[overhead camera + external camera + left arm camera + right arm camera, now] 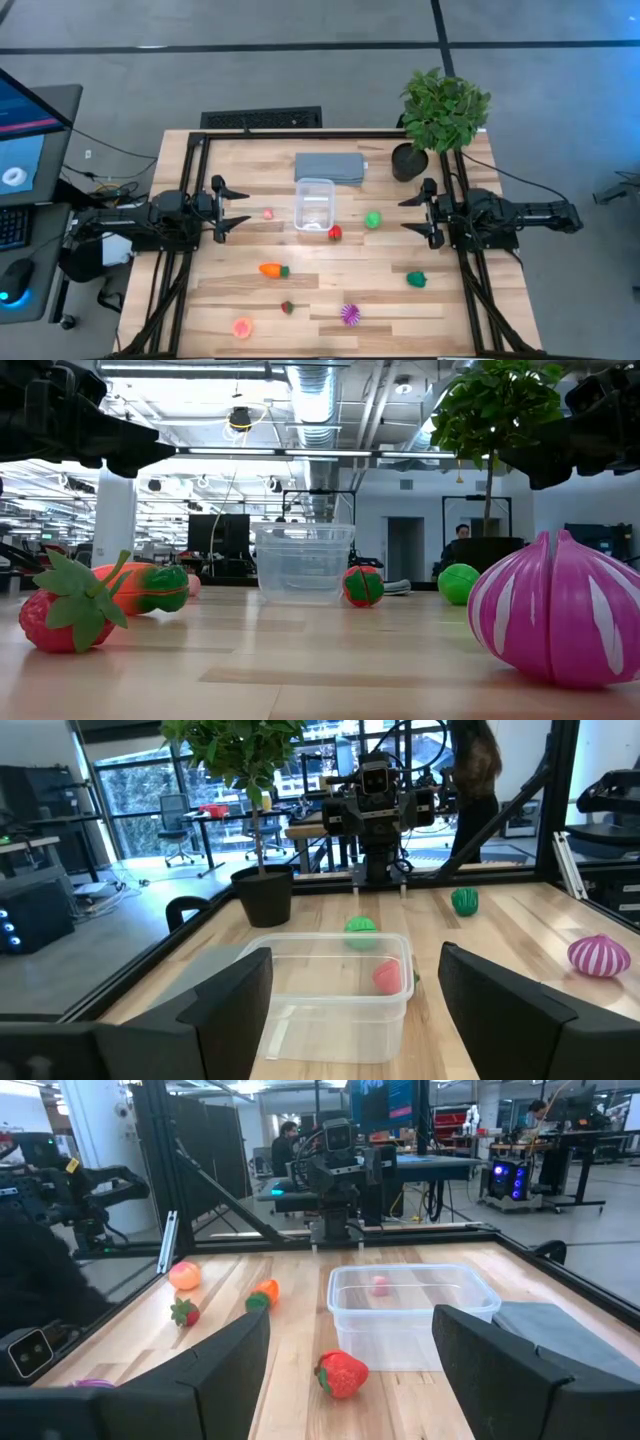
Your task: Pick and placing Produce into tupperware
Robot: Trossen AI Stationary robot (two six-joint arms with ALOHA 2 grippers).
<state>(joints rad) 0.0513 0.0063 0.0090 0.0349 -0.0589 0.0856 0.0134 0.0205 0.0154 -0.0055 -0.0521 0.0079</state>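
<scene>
I see the clear, rounded tupperware (314,203) empty between my left tool (238,208) and right tool (413,213). Both tools are open. A glossy red strawberry (335,233) touches its corner.

My left tool (243,206) and right tool (407,213) flank the tub (314,203); the strawberry (335,233) sits just beside it on the bench (400,310).
</scene>
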